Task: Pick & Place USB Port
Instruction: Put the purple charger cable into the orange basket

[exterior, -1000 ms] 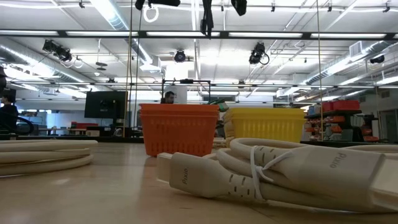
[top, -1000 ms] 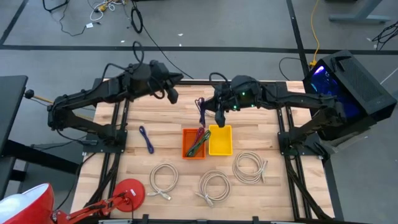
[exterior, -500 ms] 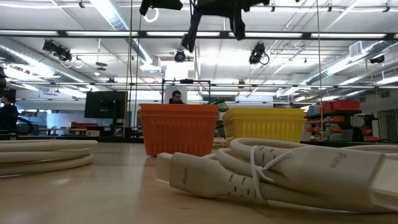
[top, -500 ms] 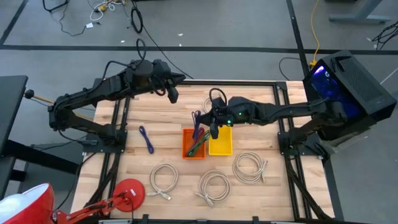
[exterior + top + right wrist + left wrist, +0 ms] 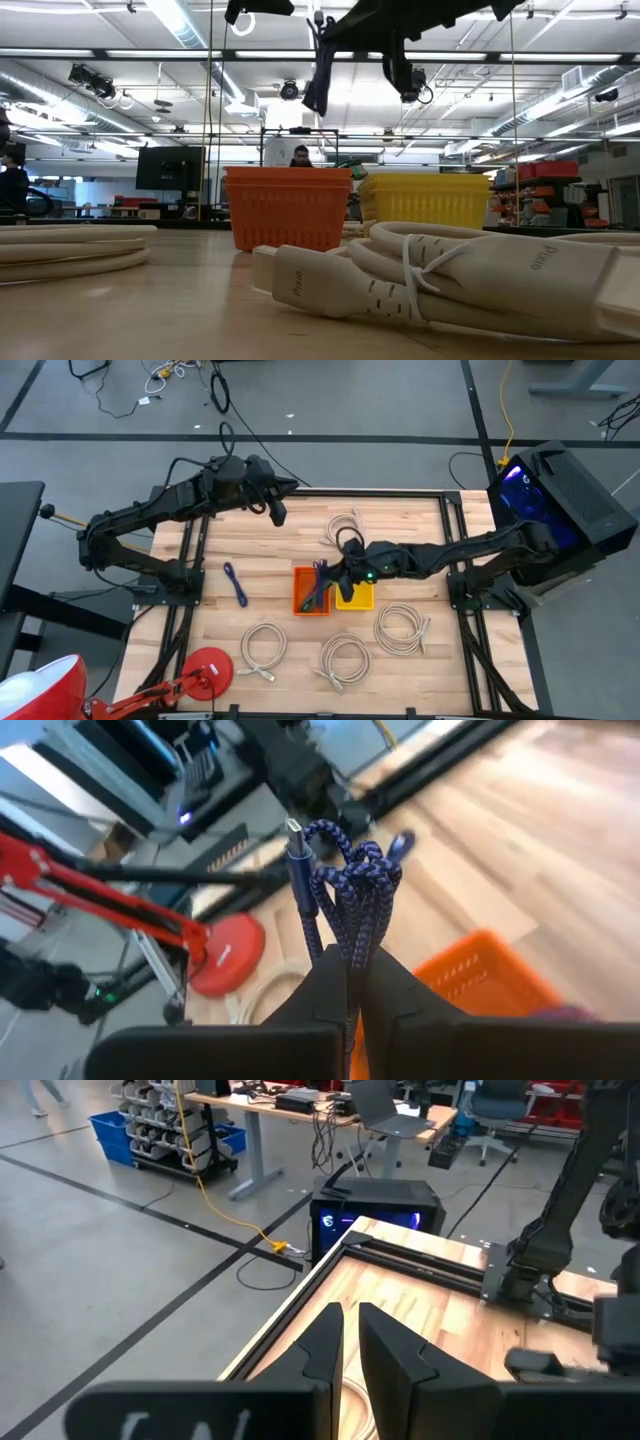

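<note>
The right gripper point(image 5: 330, 575) is pinching a blue cable point(image 5: 345, 890) over the orange bin point(image 5: 311, 591), not dropped yet, while the left gripper point(image 5: 348, 1345) waits, fingers together.

Left gripper point(image 5: 350, 1342) jaws nearly closed over wooden table point(image 5: 420, 1315) edge

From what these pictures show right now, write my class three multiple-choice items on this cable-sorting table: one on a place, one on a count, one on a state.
1. Where is the right gripper?
A. above the orange bin
B. over the red lamp base
C. off the table

2. How many white cable coils lie on the table?
A. two
B. four
C. six

3. The right gripper is:
A. open and empty
B. shut on the purple cable
C. out of view

Key: 1 A, the high view places it there. 2 B, three near, one far. 3 B, the right wrist view shows the pinch.
</note>
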